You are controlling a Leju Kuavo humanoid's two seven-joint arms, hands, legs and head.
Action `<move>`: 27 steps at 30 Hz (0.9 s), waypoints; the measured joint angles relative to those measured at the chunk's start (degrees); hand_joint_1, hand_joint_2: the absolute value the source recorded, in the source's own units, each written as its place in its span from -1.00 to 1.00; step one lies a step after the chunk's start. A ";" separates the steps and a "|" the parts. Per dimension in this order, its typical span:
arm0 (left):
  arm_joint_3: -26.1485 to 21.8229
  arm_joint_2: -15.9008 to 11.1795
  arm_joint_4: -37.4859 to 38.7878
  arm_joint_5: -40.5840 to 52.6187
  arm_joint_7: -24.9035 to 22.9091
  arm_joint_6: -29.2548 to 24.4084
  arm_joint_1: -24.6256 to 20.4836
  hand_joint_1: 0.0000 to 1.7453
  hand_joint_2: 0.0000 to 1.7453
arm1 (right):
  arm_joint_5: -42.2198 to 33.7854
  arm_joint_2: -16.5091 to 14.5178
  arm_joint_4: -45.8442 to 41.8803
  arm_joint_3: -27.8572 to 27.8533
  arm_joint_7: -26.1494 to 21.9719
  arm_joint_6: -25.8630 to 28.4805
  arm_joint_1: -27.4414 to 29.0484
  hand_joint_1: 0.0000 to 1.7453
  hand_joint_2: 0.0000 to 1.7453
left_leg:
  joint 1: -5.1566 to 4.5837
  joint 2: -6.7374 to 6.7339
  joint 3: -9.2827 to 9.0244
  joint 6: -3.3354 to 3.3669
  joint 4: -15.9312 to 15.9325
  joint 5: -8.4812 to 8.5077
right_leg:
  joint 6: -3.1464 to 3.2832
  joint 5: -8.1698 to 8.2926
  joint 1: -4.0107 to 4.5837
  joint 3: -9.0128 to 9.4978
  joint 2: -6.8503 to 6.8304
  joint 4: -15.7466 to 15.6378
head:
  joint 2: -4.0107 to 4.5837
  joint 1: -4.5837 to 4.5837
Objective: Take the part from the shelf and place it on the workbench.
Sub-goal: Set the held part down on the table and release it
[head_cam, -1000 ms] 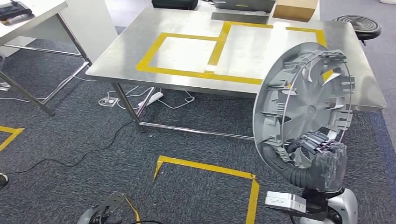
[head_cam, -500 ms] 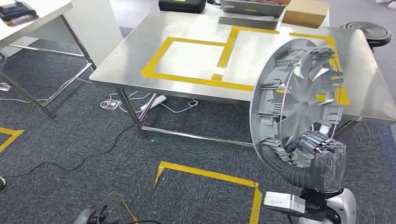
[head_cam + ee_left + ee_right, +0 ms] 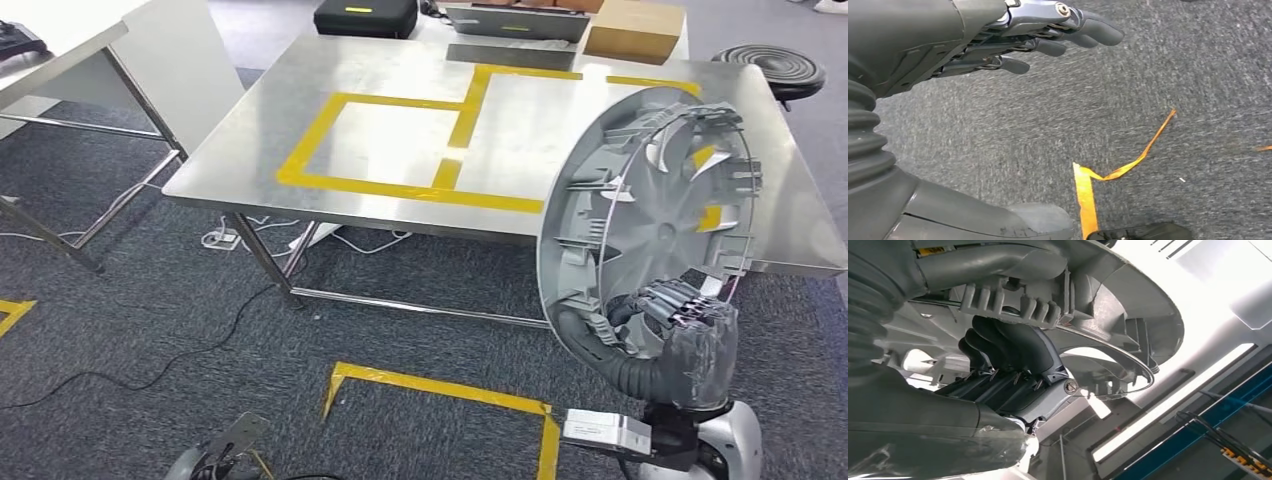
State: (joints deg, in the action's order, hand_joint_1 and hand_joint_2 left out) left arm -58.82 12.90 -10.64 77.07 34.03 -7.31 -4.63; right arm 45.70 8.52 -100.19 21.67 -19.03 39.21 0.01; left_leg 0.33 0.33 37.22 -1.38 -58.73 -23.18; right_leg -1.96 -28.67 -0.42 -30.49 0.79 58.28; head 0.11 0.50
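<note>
**Wheel cover held upright short of the bench**

The left hand (image 3: 998,45) hangs over the dark grey carpet (image 3: 150,300), its fingers apart and holding nothing; ahead stands the stainless-steel workbench (image 3: 300,110) marked with yellow tape squares (image 3: 400,185); at the right, the right hand (image 3: 690,340) grips the lower rim of the round grey plastic wheel cover (image 3: 640,220), held on edge in front of the bench's near right corner.

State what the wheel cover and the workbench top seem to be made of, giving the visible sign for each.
Wheel cover: probably moulded plastic, matt grey, with thin ribs and clips on its inner face. Workbench top: likely stainless steel, brushed, faintly reflective.
</note>
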 joint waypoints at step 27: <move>0.11 0.02 0.02 0.08 -0.04 -0.12 -0.15 -1.00 1.00 | 0.01 0.04 0.17 0.21 -0.01 0.35 -0.34 1.00 1.00 | 0.07 0.29 3.12 -0.42 -10.06 -6.37 | 1.55 1.99 0.24 -2.09 -0.06 0.05 | 0.00 -0.42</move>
State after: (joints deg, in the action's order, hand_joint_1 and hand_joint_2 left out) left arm -58.71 12.92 -10.62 77.15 33.99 -7.43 -4.78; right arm 45.71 8.57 -100.02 21.88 -19.04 39.56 -0.33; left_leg 0.40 0.62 40.34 -1.80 -68.80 -29.55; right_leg -0.40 -26.68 -0.18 -32.57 0.73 58.33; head 0.11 0.08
